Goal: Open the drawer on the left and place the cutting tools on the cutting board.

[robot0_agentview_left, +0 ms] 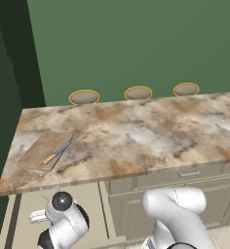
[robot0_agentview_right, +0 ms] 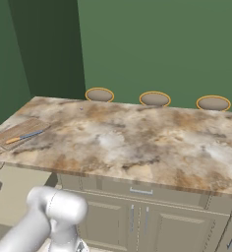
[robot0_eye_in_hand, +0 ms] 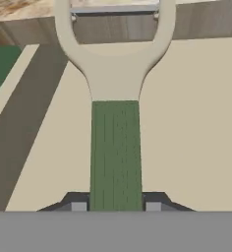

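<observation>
Tool point(robot0_eye_in_hand: 115, 205) pinches green-handled peeler point(robot0_eye_in_hand: 115, 147) inside open drawer point(robot0_eye_in_hand: 196, 123). Lift straight, clear counter point(robot0_agentview_left: 136, 141) edge, then carry to cutting board point(robot0_agentview_left: 41, 148) beside knife point(robot0_agentview_left: 58, 152).

A brown-and-cream marbled counter point(robot0_agentview_left: 136, 138) carries a wooden cutting board point(robot0_agentview_left: 41, 150) near its nine o'clock end, and an orange-handled knife point(robot0_agentview_left: 58, 152) lies slantwise on the board's three o'clock edge, its blade pointing toward one o'clock.

No legible text, labels, brands, numbers or signs on any surface in the left base, right base or hand views.
</observation>
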You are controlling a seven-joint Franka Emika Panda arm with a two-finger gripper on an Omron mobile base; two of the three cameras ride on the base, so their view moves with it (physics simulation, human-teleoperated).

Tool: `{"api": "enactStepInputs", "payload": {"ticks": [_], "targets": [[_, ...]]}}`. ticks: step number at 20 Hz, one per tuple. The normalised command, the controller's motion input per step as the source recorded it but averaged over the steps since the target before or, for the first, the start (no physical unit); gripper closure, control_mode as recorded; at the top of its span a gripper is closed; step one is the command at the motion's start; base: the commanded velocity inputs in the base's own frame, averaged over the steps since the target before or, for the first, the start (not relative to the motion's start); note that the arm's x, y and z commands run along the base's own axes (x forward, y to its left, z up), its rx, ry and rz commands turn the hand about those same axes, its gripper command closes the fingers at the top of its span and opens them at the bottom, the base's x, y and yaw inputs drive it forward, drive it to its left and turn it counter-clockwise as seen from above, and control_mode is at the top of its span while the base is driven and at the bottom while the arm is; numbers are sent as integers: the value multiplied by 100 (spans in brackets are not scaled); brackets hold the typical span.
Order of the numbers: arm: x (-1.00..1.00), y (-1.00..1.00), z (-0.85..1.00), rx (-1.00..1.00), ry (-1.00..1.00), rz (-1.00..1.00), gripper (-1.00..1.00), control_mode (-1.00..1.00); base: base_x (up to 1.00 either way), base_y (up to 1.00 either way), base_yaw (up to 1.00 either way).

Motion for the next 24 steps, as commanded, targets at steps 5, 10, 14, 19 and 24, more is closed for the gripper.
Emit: {"api": "enactStepInputs", "payload": {"ticks": [5,10,14,19,24], "targets": [[32,0,100,10,-10,-19,100,-100,0,0,0],[94,1,100,8,-1,-28,100,-100,0,0,0],[100,4,100,17,3,-28,100,-100,0,0,0],[100,0,96,26,14,-20,100,-100,0,0,0],[83,-28,31,34,23,-7,100,-100,0,0,0]]}}
